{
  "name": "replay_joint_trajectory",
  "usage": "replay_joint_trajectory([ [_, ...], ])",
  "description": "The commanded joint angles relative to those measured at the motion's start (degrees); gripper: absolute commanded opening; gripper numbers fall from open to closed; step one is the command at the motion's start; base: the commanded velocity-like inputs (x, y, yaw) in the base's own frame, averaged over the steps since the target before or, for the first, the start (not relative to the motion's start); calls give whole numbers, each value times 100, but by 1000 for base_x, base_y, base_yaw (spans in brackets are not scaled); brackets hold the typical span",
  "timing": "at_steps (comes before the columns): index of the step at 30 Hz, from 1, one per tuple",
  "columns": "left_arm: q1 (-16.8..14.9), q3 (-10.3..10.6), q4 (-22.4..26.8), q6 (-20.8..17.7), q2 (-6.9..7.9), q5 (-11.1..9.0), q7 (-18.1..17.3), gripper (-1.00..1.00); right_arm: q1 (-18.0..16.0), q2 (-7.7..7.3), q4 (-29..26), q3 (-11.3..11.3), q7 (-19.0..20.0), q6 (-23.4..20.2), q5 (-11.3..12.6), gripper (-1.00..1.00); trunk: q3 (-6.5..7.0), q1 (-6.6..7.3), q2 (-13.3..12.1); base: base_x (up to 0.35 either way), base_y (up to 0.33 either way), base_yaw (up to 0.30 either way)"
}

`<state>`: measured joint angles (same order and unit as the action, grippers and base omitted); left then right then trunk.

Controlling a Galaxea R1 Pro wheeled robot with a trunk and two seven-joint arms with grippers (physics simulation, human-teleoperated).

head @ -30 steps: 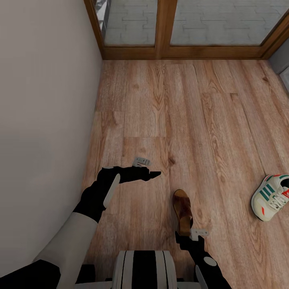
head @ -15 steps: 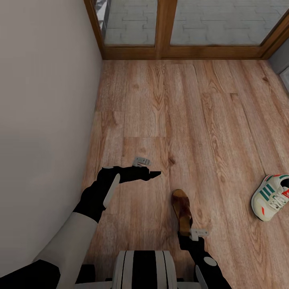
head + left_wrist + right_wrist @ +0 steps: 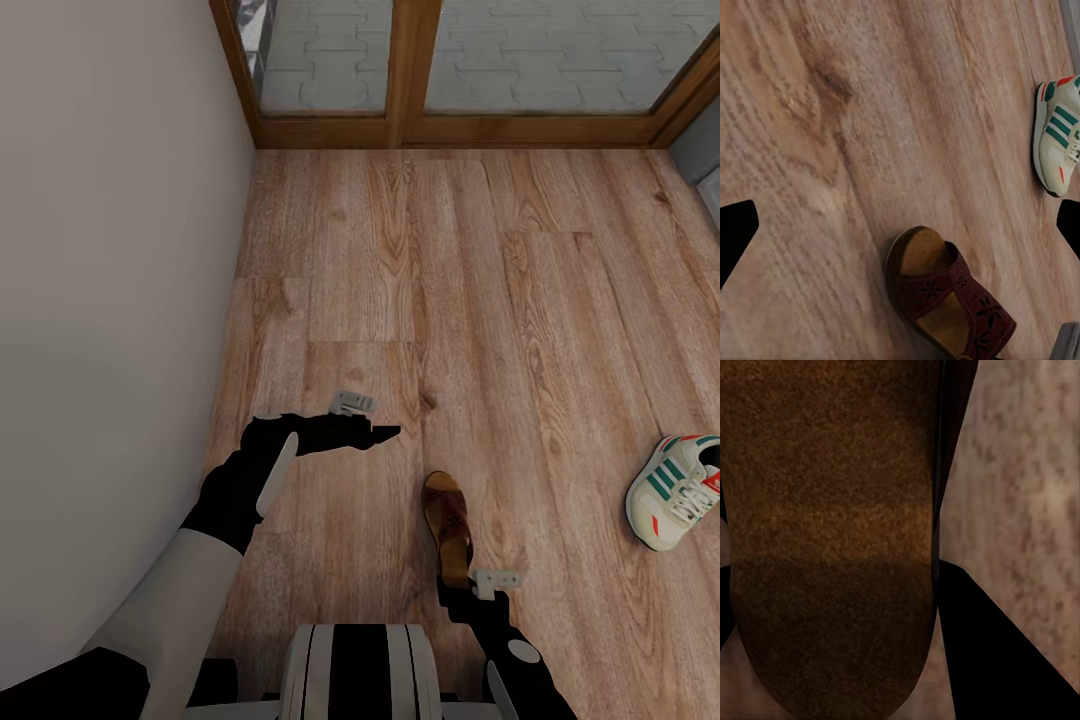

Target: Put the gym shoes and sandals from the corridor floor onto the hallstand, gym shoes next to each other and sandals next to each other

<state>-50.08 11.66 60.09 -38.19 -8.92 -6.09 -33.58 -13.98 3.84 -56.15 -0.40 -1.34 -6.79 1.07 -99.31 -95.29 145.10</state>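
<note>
Held up off the floor [image 3: 480, 280] by the right gripper, the sandal [image 3: 447, 527] is set with its long side running near to far, heel end nearest the robot. The right gripper [image 3: 452, 588] is at that heel, and a dark finger is seen beside the footbed. The left gripper [image 3: 385, 432] is held wide open, empty, just left and far of the sandal. One gym shoe [image 3: 675, 492] is seen well to the right. No writing can be read.

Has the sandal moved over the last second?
Yes. The sandal has tilted: its toe end swung slightly left, towards the wall, against the unmoved floor planks.
</note>
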Motion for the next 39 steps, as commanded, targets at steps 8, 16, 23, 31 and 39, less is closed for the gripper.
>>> replay_joint_trajectory([
  [8,-2,-47,20,-73,235,-67,10,100,0,-5,-28,3,-7,-8,39,-100,130,16,-7,0,0,0],
  [16,-2,-51,20,-74,302,-83,9,100,0,-6,-28,3,-7,-7,40,-100,307,37,-18,0,0,0],
  [23,-2,-56,21,-75,312,-74,9,100,0,-6,-33,4,-12,-6,42,-100,462,55,-27,0,0,0],
  [31,6,-58,10,-69,447,-59,14,100,0,-5,-36,5,-18,-6,43,-100,640,76,-38,0,0,0],
  [39,227,-331,3,-9,802,-65,0,100,0,-6,-14,5,-32,55,36,-100,834,96,-48,0,0,0],
])
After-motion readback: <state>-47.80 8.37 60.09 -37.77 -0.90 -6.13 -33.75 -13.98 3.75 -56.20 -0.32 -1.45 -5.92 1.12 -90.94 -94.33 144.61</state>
